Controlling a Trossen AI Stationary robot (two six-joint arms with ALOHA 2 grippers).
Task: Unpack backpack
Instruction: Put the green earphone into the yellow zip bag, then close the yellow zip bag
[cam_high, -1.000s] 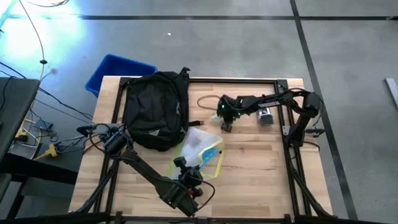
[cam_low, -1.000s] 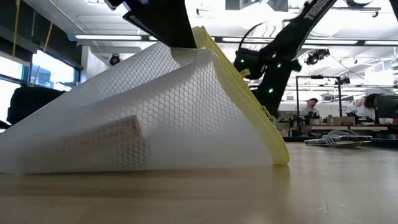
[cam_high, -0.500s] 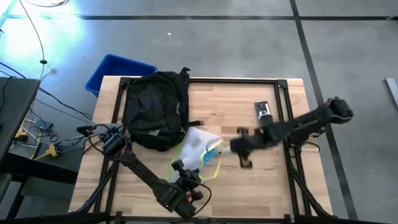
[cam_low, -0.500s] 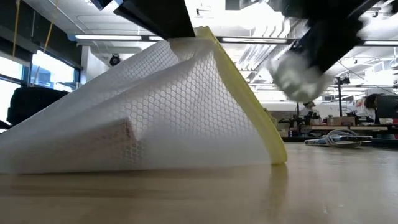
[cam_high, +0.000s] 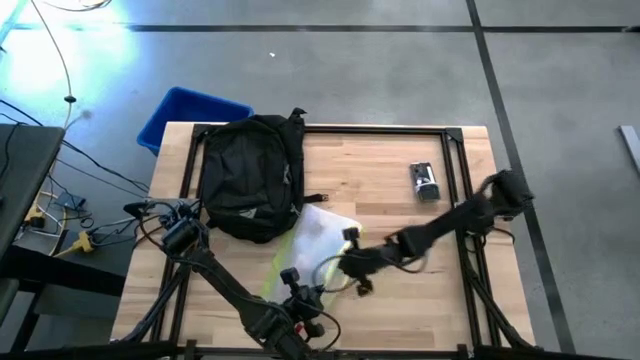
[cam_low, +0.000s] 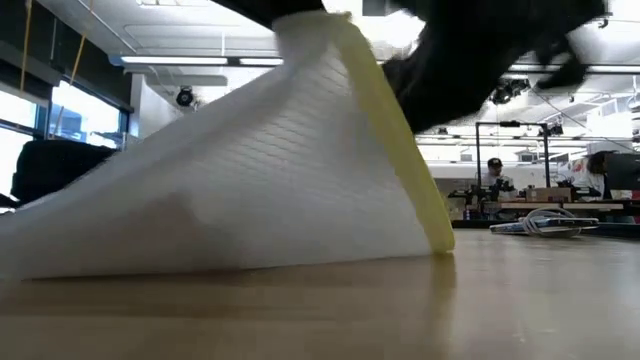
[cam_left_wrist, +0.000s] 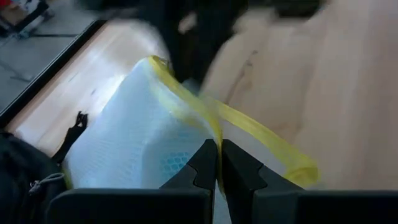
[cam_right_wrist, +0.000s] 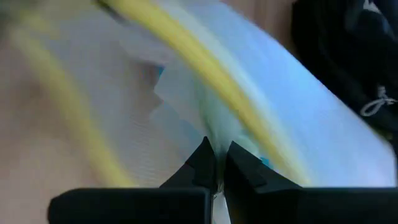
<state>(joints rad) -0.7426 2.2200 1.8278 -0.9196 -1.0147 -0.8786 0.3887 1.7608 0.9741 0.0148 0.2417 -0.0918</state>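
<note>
The backpack (cam_high: 252, 176) lies on the worktop's (cam_high: 400, 160) far left part, long axis front to back, while both grippers work just beside its near end: left gripper (cam_left_wrist: 219, 163) has fingers pinched on the mesh pouch (cam_high: 318, 238), and right gripper holds a small pale see-through item at the pouch's opening.

Robotics lab or workshop: polished concrete floor (cam_high: 400, 80) with dark tape lines, cables (cam_high: 60, 215) beside framed wooden table (cam_high: 400, 160); strip lights (cam_low: 180, 61), benches (cam_low: 545, 195), seated person (cam_low: 495, 170) far beyond jaws.
</note>
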